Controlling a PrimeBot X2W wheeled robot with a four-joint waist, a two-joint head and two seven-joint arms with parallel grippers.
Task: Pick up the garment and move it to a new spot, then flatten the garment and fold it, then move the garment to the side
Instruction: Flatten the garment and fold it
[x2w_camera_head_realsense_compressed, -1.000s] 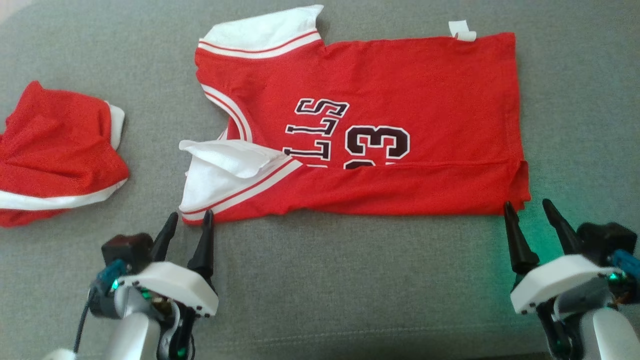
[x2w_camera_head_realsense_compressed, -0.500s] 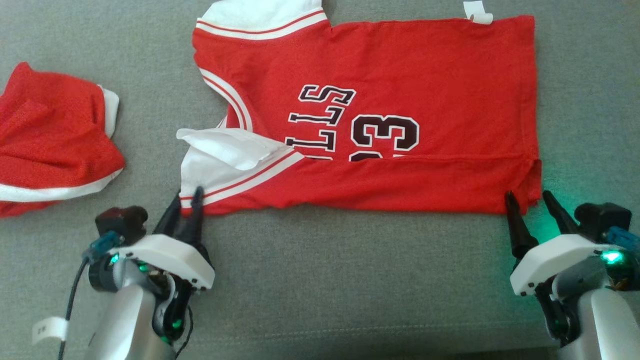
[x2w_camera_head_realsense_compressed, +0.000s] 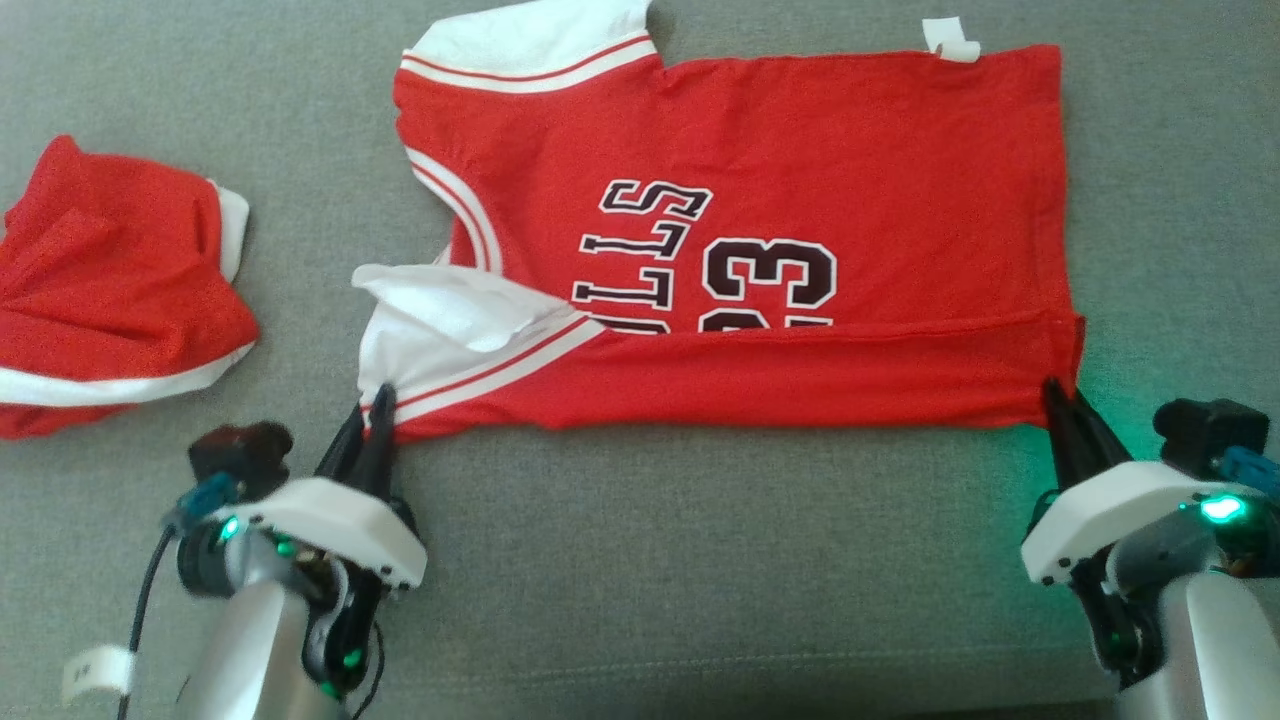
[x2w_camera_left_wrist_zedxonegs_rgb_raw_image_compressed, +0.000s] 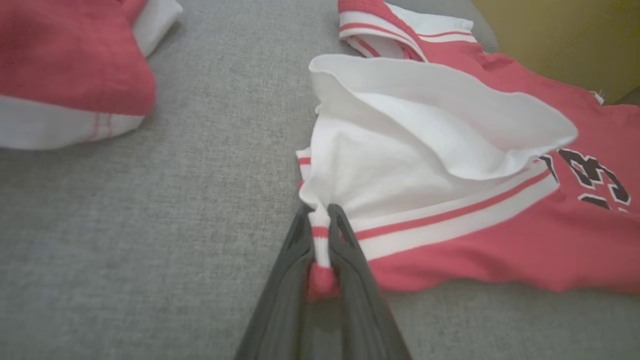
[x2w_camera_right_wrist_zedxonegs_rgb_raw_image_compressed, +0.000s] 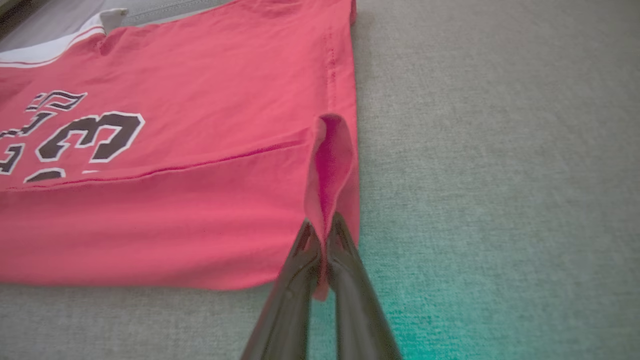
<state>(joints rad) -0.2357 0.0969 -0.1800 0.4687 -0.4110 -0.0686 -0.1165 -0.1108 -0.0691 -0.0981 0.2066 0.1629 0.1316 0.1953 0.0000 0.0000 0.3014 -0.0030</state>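
The left jaws are pinched shut on the striped corner of the white sleeve (x2w_camera_left_wrist_zedxonegs_rgb_raw_image_compressed: 410, 145) of the red jersey (x2w_camera_head_realsense_compressed: 760, 150). The right jaws are closed on the jersey's near hem corner, with a fold of cloth standing up just above their tips. The jersey lies spread on the grey fabric surface (x2w_camera_head_realsense_compressed: 640, 560), its near long edge folded over the lower part of the number 23. A second red garment (x2w_camera_head_realsense_compressed: 110, 290) lies crumpled well off to the left.

Print on the red jersey (x2w_camera_head_realsense_compressed: 760, 130)
Black letters edged in white read "LLS" sideways across its chest, beside a large "3"; a fold hides the other characters.
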